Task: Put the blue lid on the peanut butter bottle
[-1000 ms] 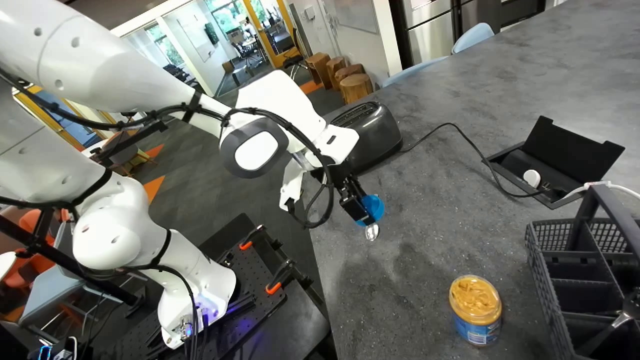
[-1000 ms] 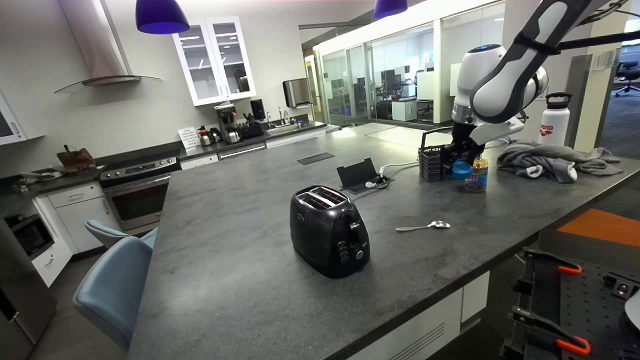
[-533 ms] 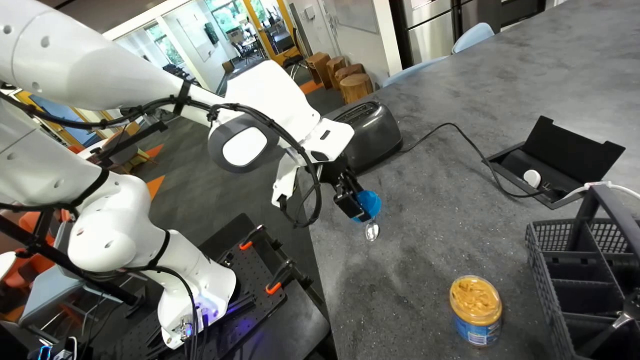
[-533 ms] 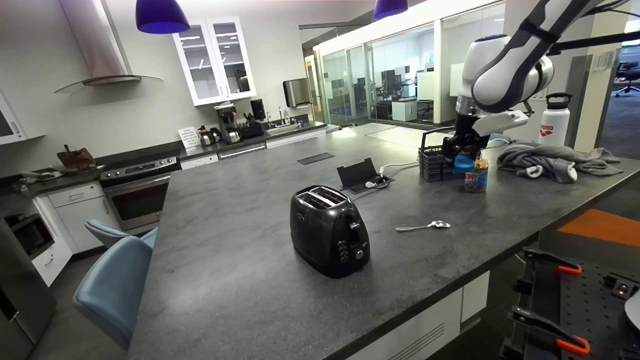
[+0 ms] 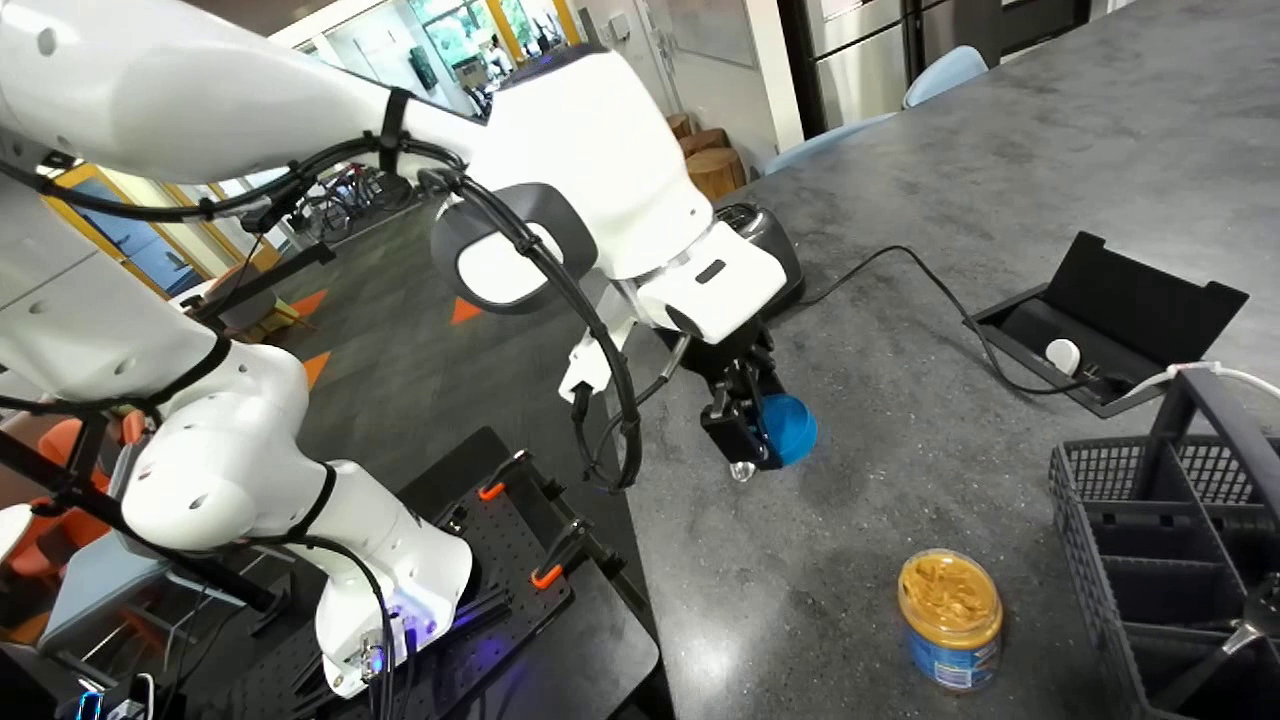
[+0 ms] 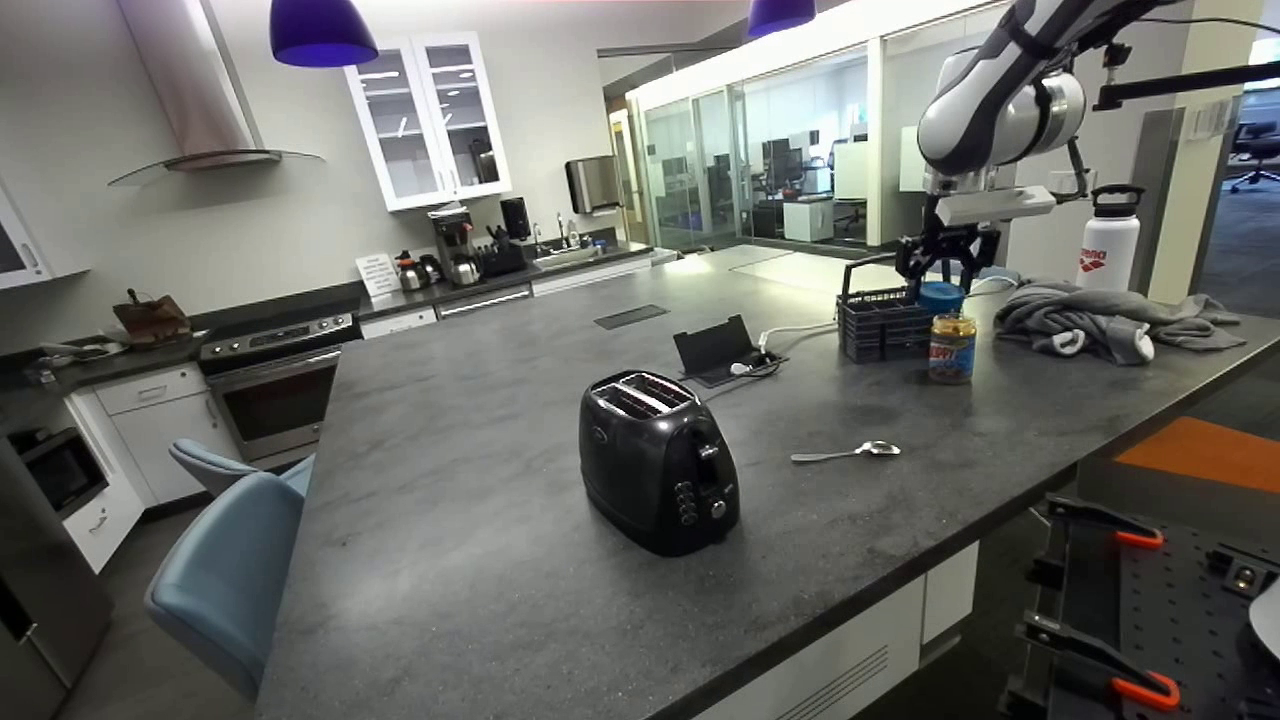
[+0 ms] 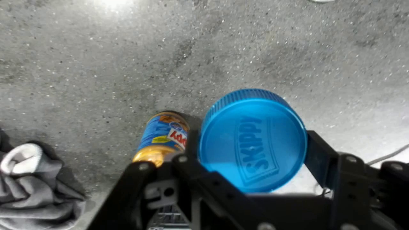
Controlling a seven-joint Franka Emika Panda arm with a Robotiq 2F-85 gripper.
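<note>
Wrist view: the end effector is clamped on the blue lid, which is pinched at its ribbed side. The lid is held above the bench, apart from the peanut butter bottle, which is seen upright near a gray basket in both exterior views. Farther out, a spoon and a black toaster are shown in an exterior view.

Looks like glossy, ribbed-edge plas. on blue lid; matt plas. on caddy; shiny metal on spoon; smooth gloss on toaster; stone-like satin on c'top; matt cloth in gray bundle.
</note>
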